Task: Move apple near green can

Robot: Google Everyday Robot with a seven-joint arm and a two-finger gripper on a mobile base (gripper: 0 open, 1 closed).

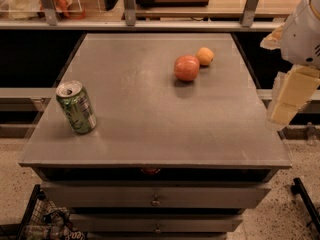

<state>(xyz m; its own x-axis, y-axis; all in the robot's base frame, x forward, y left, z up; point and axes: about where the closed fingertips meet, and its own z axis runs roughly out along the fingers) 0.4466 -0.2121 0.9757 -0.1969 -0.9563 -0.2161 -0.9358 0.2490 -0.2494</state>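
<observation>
The reddish-pink apple (pixel 186 67) sits on the grey table (pixel 150 134), right of centre towards the back. It touches a smaller orange-yellow fruit (pixel 204 56) just behind it to the right. The green can (pixel 76 107), with white markings and a silver top, stands slightly tilted near the table's front left. My gripper (pixel 284 111) hangs at the right edge of the view, beside the table's right side. It is well clear of the apple and holds nothing that I can see.
The table has drawers under its front edge (pixel 155 200). A shelf with metal posts (pixel 130 6) runs along the back. A wire basket (pixel 45 221) stands on the floor at the front left. A dark bar (pixel 305 204) lies on the floor at the right.
</observation>
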